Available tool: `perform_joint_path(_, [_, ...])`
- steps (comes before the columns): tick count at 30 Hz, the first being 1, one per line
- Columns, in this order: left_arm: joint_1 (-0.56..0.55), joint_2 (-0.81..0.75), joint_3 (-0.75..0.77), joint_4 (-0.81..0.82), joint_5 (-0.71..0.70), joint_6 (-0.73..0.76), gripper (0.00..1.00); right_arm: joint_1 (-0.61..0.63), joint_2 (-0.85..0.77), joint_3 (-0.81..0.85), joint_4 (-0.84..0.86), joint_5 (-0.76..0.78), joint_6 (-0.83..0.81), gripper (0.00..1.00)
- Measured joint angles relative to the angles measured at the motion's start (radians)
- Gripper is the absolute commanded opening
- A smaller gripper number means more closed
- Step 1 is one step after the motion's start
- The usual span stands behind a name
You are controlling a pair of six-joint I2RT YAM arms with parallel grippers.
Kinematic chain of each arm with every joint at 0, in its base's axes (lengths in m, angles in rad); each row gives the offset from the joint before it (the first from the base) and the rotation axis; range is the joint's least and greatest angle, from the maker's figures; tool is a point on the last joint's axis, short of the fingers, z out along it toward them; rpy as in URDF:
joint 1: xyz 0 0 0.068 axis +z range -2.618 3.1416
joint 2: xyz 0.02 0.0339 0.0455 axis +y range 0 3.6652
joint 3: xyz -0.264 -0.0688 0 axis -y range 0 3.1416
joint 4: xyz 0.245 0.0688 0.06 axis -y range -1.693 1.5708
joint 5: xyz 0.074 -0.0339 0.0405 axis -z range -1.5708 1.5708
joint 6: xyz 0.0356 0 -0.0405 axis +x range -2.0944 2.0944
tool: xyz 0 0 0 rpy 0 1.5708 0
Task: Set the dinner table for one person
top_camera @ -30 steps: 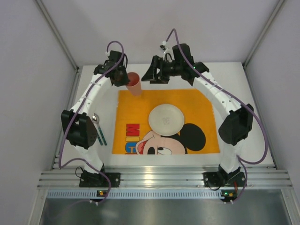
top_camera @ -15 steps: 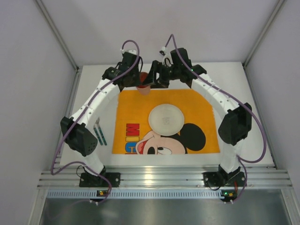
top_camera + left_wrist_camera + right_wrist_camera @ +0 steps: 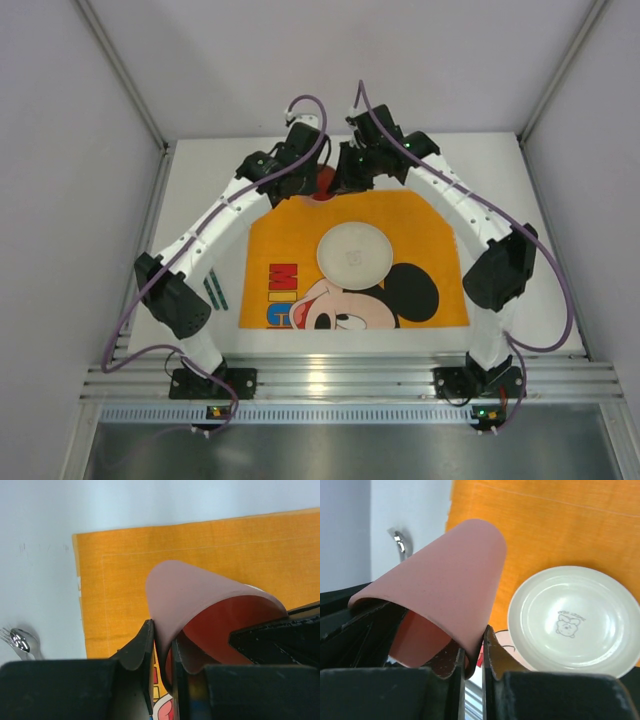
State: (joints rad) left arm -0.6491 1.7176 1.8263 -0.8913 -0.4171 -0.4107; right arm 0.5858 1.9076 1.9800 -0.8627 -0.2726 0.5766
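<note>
Pink cup [image 3: 322,181]: held tilted in the air near the middle of the counter's far edge, just above the far edge of the mat [image 3: 420,215]; its wall is pinched at the rim from two sides.
Counter [image 3: 200,165]: the white top is spread under both arms, with the silver rail along its near edge and the mat laid at its centre.
Left gripper [image 3: 161,640]: narrow, clamped on the cup wall, one finger inside and one outside.
Right gripper [image 3: 472,647]: narrow, closed on another part of the rim in the same way.
Step judged: a handover of the cup from the left arm to the right.
Done well: the left grip should be let go only once the right is firm. It should then be opened fully and drawn back along the wall so that the cup is not twisted. The cup should be turned upright before it is set down clear of the plate [image 3: 353,253].
Changed in one second: the cup was carried by the left gripper alone, nearer the far-left corner, with the right gripper wide and apart. Both have since been brought together and the right closed. Plate, mat and cutlery [image 3: 214,292] are unmoved.
</note>
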Motion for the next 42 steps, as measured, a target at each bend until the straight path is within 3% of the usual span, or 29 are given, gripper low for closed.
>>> perform_joint_path(3, [-0.015,0.009,0.028,-0.007,0.0,0.01,0.38,0.014,0.007,0.039,-0.055,0.09,-0.011,0.0])
perform_joint_path(4, [-0.018,0.01,0.042,-0.006,0.021,0.005,0.74,0.014,0.012,0.049,-0.067,0.122,-0.021,0.0])
perform_joint_path(5, [-0.021,0.01,0.059,-0.009,0.041,0.01,0.98,0.01,0.017,0.053,-0.068,0.134,-0.028,0.0])
perform_joint_path(12, [-0.039,0.009,0.16,-0.017,0.132,-0.005,0.99,-0.018,0.034,0.069,-0.071,0.252,-0.058,0.0])
perform_joint_path(18, [-0.035,-0.009,0.186,-0.048,0.085,-0.005,0.99,-0.141,0.035,0.069,-0.099,0.3,-0.072,0.0])
perform_joint_path(22, [-0.004,-0.14,0.006,-0.019,0.032,-0.007,0.99,-0.277,0.06,0.087,-0.142,0.351,-0.087,0.0])
perform_joint_path(26, [0.128,-0.311,-0.22,0.006,0.048,-0.04,0.99,-0.388,0.124,0.114,-0.194,0.386,-0.095,0.0])
perform_joint_path(30, [0.289,-0.381,-0.322,0.005,0.106,-0.071,0.99,-0.418,0.19,0.116,-0.244,0.385,-0.097,0.0])
perform_joint_path(33, [0.341,-0.387,-0.361,0.0,0.141,-0.079,0.99,-0.416,0.23,0.116,-0.273,0.372,-0.097,0.01])
perform_joint_path(38, [0.364,-0.387,-0.398,-0.009,0.174,-0.085,0.99,-0.416,0.282,0.119,-0.315,0.357,-0.095,0.15])
perform_joint_path(41, [0.399,-0.388,-0.423,-0.008,0.195,-0.088,0.99,-0.417,0.285,0.124,-0.322,0.349,-0.094,0.36])
perform_joint_path(42, [0.409,-0.388,-0.432,-0.008,0.2,-0.089,0.99,-0.416,0.288,0.124,-0.327,0.348,-0.096,0.51])
